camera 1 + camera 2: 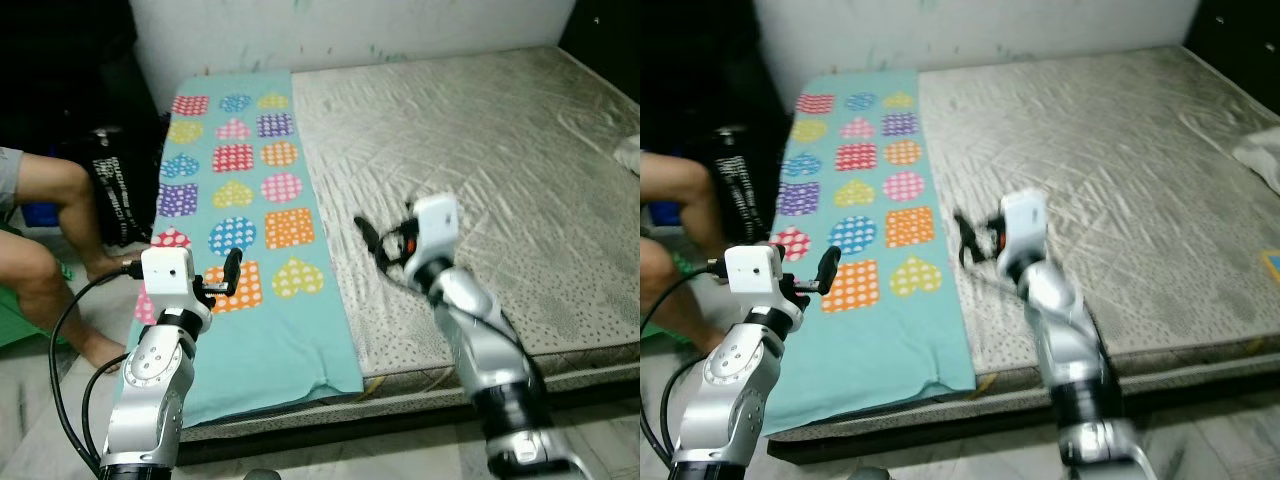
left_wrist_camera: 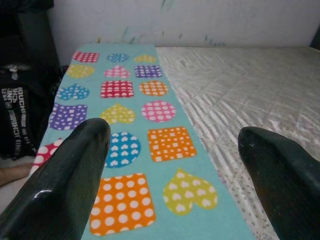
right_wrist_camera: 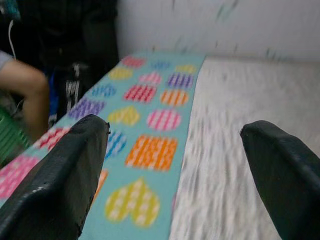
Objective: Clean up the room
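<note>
1. Head view: the mattress [image 1: 480, 160] is the biggest thing, a grey quilted slab with a fine stitched pattern and a slight sheen. It lies beyond and to the right of both pincers.
2. A teal cloth [image 1: 245, 330] runs along the mattress's left strip, flat and thin, printed with dotted hearts, squares and circles. Its near end hangs over the edge below the left pincer [image 1: 233, 272].
3. Beyond the left pincer's outer side, a person's leg [image 1: 45, 215] is bent beside a black printed bag [image 1: 118, 195].
4. Far out to the right of the right pincer [image 1: 372, 240], a pale crumpled piece [image 1: 628, 155] lies at the mattress edge; what it is I cannot tell.
5. Left pincer: fingers spread wide in its wrist view, holding nothing, hovering over the cloth's near end.
6. Right pincer: also spread and empty, over the seam where cloth meets mattress, blurred as if moving.
7. Step, as a judgement: both arms are aimed at the cloth, which fits either about to gather it or having just laid it flat. The pictures do not settle which.
</note>
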`<state>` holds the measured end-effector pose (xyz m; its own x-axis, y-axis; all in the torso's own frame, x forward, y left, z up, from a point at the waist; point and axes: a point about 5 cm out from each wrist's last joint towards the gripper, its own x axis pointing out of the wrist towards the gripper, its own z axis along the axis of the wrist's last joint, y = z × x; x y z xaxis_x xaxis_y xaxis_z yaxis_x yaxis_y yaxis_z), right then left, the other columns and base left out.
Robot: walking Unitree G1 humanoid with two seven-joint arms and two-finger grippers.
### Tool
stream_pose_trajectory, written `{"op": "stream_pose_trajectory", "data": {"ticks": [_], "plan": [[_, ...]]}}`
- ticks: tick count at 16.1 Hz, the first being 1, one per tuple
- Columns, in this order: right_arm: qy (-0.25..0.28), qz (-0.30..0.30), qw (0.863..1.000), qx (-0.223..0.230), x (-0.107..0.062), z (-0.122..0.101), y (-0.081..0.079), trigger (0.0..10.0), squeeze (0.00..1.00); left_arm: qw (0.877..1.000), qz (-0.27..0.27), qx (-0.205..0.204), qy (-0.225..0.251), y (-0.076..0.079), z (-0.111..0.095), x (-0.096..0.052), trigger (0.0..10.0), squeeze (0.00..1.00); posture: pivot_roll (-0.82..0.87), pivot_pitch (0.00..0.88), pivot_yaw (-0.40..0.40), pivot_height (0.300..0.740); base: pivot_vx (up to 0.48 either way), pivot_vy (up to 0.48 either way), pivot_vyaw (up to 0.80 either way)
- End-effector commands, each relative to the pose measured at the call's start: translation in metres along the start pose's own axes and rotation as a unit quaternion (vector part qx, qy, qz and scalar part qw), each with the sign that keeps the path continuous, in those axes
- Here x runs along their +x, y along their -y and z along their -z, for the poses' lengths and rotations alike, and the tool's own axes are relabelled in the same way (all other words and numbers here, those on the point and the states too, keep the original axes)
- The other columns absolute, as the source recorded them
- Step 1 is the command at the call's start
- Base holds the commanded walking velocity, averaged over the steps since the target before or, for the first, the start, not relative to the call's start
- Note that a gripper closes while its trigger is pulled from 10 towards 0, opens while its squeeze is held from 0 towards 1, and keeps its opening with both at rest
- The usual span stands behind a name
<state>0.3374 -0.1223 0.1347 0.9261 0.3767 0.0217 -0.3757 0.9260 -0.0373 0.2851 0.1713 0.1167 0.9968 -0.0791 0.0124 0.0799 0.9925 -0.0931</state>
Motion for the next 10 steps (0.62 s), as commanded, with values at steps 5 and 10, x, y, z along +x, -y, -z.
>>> {"op": "stream_pose_trajectory", "data": {"ticks": [5,10], "plan": [[0.001,0.073,0.996,0.057,-0.021,0.021,-0.015,10.0,0.0,0.998,-0.051,0.041,-0.018,-0.018,0.015,-0.022,10.0,0.0,0.09,0.031,0.011,0.74,0.0,0.0,0.0],[0.009,0.084,0.996,0.032,-0.027,0.018,-0.011,10.0,0.0,0.997,-0.061,0.035,-0.021,-0.018,0.019,-0.033,10.0,0.0,0.07,0.062,-0.013,0.74,0.0,0.0,0.46]]}}
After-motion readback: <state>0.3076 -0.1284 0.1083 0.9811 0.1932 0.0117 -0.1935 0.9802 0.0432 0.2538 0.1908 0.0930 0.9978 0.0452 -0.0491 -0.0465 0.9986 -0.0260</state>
